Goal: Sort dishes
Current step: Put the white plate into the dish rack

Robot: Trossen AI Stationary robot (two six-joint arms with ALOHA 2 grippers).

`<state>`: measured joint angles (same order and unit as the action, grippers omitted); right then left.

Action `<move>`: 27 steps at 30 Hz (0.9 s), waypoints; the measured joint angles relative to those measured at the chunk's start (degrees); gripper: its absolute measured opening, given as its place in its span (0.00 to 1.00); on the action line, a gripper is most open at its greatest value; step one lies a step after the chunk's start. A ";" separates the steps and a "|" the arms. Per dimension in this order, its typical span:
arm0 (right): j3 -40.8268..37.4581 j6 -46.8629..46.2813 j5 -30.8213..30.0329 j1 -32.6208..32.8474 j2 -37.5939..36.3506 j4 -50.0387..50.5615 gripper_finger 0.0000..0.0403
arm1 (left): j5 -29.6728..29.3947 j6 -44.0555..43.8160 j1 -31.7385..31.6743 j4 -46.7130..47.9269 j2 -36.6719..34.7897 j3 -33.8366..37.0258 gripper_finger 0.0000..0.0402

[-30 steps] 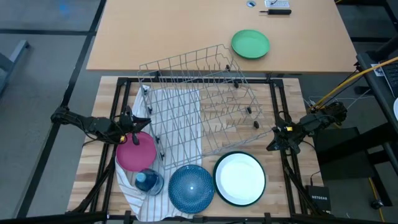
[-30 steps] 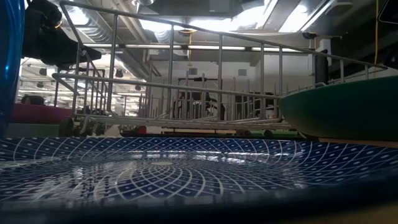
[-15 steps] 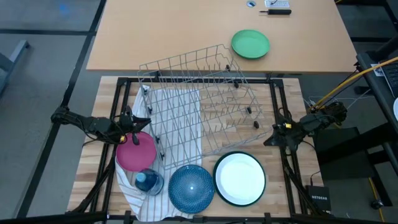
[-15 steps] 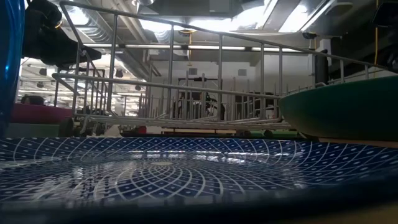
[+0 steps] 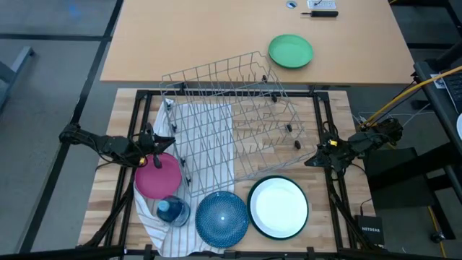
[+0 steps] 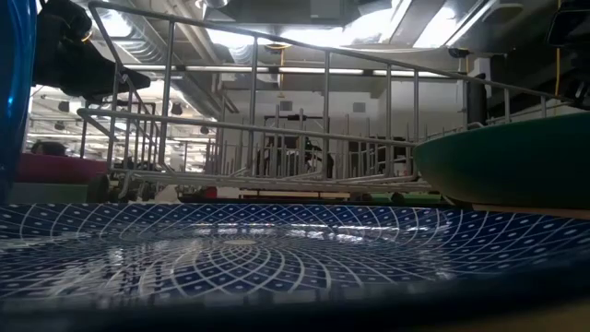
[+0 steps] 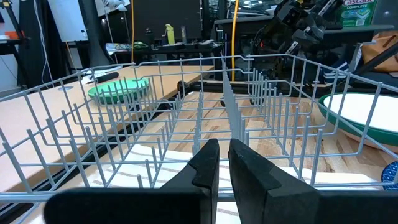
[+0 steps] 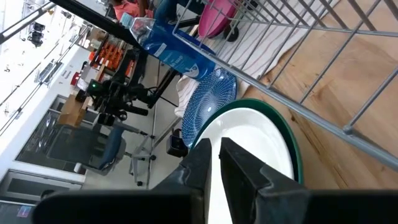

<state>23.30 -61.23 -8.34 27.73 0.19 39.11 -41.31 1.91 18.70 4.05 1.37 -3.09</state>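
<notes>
My left gripper (image 7: 222,163), fingers nearly closed and empty, hovers over the round magenta plate (image 5: 157,175). My right gripper (image 8: 212,163), equally narrow, sits at two o'clock from the white green-rimmed plate (image 5: 279,207).

Bright, even light; blurred foreground

Left gripper (image 5: 164,141) raised at table's left, fingers nearly closed, right gripper (image 5: 312,160) likewise at right

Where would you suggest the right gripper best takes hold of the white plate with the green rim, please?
Probably the raised rim of the white plate on its rack-facing far right edge. It lies flat and face up, so only the rim offers a pinch, and that side is nearest the right gripper, away from the blue plate.
</notes>
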 joint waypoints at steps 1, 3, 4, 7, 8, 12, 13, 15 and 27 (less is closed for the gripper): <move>0.00 0.00 0.00 0.00 0.01 0.00 0.10 | 0.01 0.00 0.02 0.01 0.00 0.00 0.07; 0.01 0.00 0.00 0.00 0.00 0.00 0.10 | 0.01 0.00 -0.01 0.01 0.01 0.00 0.07; 0.01 0.00 0.00 0.00 0.00 0.00 0.10 | -0.01 0.00 0.01 0.00 0.00 0.00 0.07; 0.01 0.01 -0.02 0.00 0.01 0.00 0.10 | 0.00 0.02 0.01 0.00 0.00 0.00 0.07; 0.01 0.02 -0.02 0.00 0.02 0.00 0.10 | 0.01 0.00 -0.01 0.00 0.02 0.00 0.07; -0.01 0.02 -0.02 0.00 0.00 0.00 0.10 | 0.01 0.00 -0.01 0.00 0.02 0.00 0.07; -0.01 0.04 -0.02 0.00 0.02 0.00 0.10 | 0.01 0.00 0.02 0.00 0.02 0.00 0.07; 0.01 0.00 -0.09 0.00 0.02 -0.02 0.10 | 0.01 0.00 0.01 0.02 0.02 0.00 0.07; 0.01 0.03 -23.32 -0.02 0.01 -0.24 0.10 | 0.01 0.00 0.02 0.02 0.01 0.00 0.07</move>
<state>23.31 -61.20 -31.65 27.70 0.20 38.87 -41.30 1.91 18.72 4.08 1.38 -3.09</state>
